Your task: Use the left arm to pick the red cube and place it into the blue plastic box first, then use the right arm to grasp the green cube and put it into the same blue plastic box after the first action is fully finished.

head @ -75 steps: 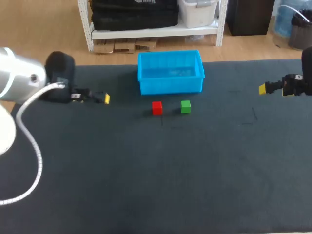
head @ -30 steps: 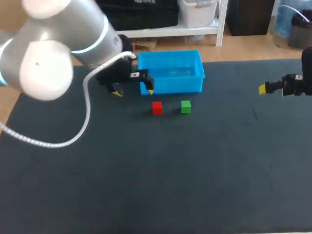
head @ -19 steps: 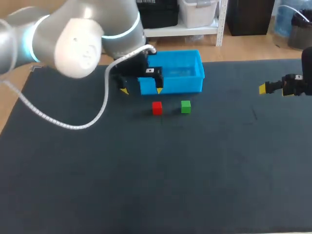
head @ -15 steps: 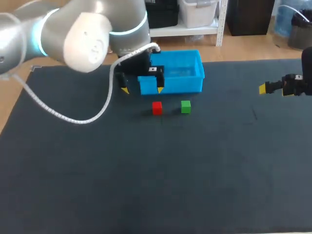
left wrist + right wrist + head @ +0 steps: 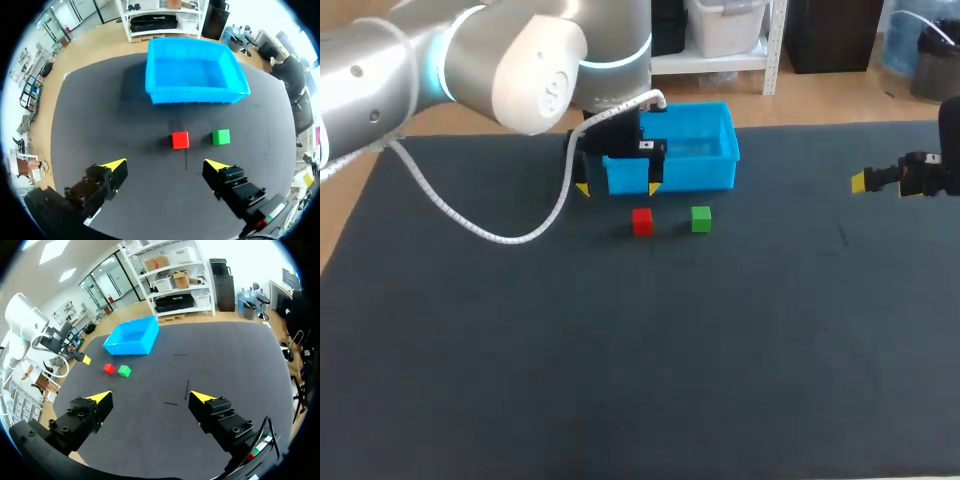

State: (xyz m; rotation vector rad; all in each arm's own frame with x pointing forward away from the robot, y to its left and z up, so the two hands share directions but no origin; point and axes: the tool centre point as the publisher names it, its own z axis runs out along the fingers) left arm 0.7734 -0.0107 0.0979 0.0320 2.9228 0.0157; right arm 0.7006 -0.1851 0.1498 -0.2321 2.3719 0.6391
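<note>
Progress: nothing boxed yet. Red cube (image 5: pixel 180 140) and green cube (image 5: pixel 220 136) are lying on the desk (image 5: pixel 620 350) just before the empty box (image 5: pixel 192 95). Left claw (image 5: pixel 165 165), spread, is hovering near the box's front wall. Right claw (image 5: pixel 150 397), spread, is idling well apart from the box.

Right gripper (image 5: pixel 150 396): fingers spread wide over the dark table (image 5: pixel 225 370).
Red cube (image 5: pixel 108 368): well ahead of the jaws, just beside the green cube (image 5: pixel 124 371).
Blue plastic box (image 5: pixel 132 341): farther ahead, beyond both cubes.
</note>
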